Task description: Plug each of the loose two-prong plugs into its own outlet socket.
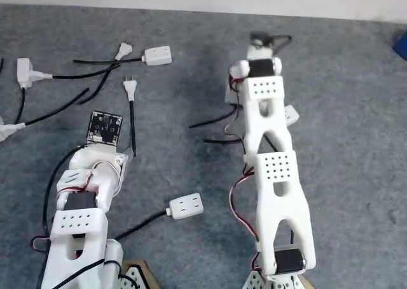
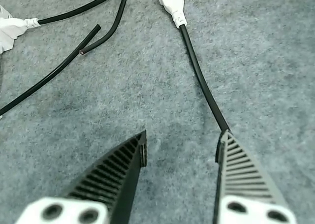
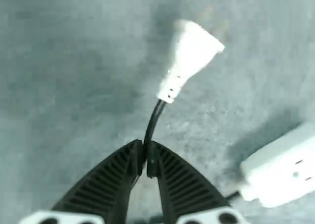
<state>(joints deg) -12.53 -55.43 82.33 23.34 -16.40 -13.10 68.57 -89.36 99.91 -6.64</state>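
Observation:
My left gripper [image 2: 181, 146] is open, low over the grey carpet. A black cord [image 2: 202, 81] runs from a white two-prong plug [image 2: 172, 0] down to one of its fingertips [image 2: 227, 147], lying beside that finger rather than between the two. The same plug [image 1: 130, 84] lies ahead of the left arm. My right gripper [image 3: 146, 157] is shut on the black cord just behind another white plug [image 3: 192, 51], which sticks out above the carpet. A white outlet socket [image 3: 280, 175] lies close by, and it peeks out beside the right arm [image 1: 290, 115].
Two more white outlet sockets lie on the carpet, one at the back [image 1: 158, 55] and one near the front [image 1: 186, 206]. A third loose plug [image 1: 125, 49] rests by the back socket. Black cords [image 2: 74, 56] and joined plugs [image 1: 25, 73] are spread at the left.

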